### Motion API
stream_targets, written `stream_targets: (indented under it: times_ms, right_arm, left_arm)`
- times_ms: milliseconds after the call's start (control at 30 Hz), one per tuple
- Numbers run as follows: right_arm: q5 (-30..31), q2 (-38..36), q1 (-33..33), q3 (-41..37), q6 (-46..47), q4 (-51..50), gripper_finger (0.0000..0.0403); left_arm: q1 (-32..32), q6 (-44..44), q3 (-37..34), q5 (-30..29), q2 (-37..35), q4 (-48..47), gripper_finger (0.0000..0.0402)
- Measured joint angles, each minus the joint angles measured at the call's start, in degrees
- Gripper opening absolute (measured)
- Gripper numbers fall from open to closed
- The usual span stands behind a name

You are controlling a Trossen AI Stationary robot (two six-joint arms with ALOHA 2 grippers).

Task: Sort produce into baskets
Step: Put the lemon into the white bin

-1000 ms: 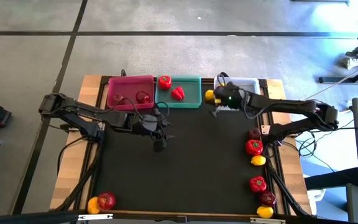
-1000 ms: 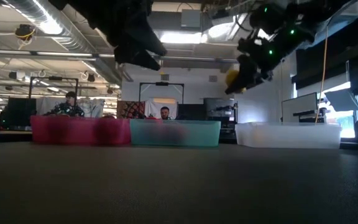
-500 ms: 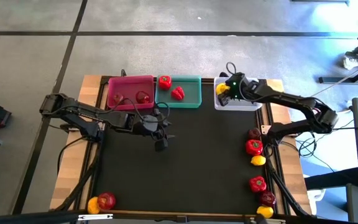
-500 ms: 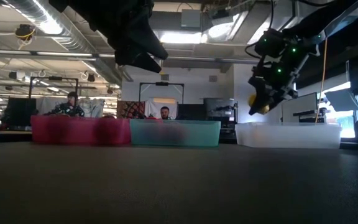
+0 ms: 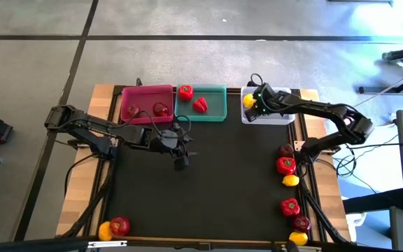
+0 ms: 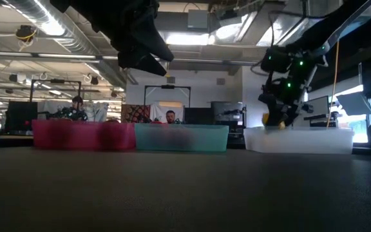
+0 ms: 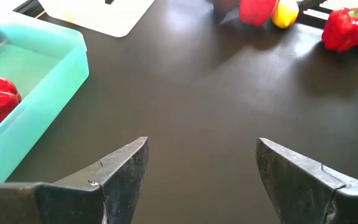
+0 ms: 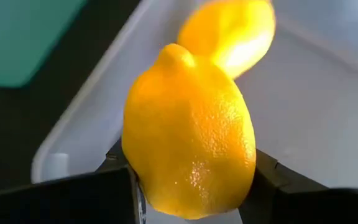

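Holding a lemon (image 8: 191,134) clamped between its fingers, the right gripper (image 5: 255,105) hangs just over the near-left corner of the white basket (image 5: 280,116), so the drop the task calls for is, by my judgement, straight down: the basket's floor lies directly beneath the fruit and the rim is already cleared. In the right wrist view the lemon's long axis runs away from the fingers, nipple end foremost, the fingers pinching its waist; its skin is pebbled and glossy, and a second lemon (image 8: 232,31) already lies in the basket beyond it. The basket is smooth, pale plastic with rounded corners. Going near to far over the dark matte tabletop (image 5: 222,182): at the front left corner sit a lemon and an apple (image 5: 119,225) touching; down the right edge runs a line of peppers, lemons and apples, among them a lumpy shiny pepper (image 5: 285,165). Mid-table the left gripper (image 5: 181,158) hovers with its fingers apart and nothing between them, aimed across bare tabletop toward that right-hand line. At the far edge the three baskets stand in a row, the first two touching or nearly so, the third a little apart: the pink basket (image 5: 147,92) with two apples, the teal basket (image 5: 217,112) with two peppers inside, one of them in the far corner beside the pink one, then the white.
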Motion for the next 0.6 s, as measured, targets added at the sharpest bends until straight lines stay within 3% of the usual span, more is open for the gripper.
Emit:
stream_targets:
  times_ms: [267,600]
  right_arm:
    - [-1.56,6.47,0.09,0.0,-0.5,1.9,0.0134]
    - [-2.57,8.95,0.13,0.0,-0.87,3.18,0.015]
  left_arm:
    - [-0.22,-0.73,0.0,0.0,0.0,0.01,0.029]
    - [-0.15,-0.45,0.0,0.0,0.0,0.12,0.029]
